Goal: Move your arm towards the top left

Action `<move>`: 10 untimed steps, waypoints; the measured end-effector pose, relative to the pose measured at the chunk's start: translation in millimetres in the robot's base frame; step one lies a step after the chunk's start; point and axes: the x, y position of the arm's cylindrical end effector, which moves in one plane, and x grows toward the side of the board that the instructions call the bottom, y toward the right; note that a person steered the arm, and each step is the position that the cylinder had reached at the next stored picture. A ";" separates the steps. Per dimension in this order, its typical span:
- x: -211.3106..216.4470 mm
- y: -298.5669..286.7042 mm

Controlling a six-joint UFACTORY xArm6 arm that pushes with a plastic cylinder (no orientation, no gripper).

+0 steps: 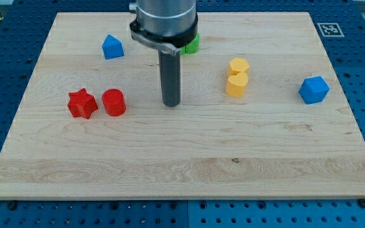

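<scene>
Wooden board (182, 164): my tip (172, 104) right of red cylinder (114, 102); no jaws here

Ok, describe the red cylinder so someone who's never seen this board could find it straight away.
Start at the wooden board and go to its left side, where two red blocks sit together. The red cylinder is the right one, round and flat-topped, nearer my tip than the spiky red star.

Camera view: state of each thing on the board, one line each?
my tip: on the board, touching no block
red star: beside red cylinder
red cylinder: upright
blue block: alone, upper left
green block: mostly hidden behind arm
two yellow blocks: touching
blue cube: alone, right
</scene>
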 end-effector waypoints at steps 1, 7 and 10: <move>25.1 -30.5; -53.8 -45.9; -127.4 -237.8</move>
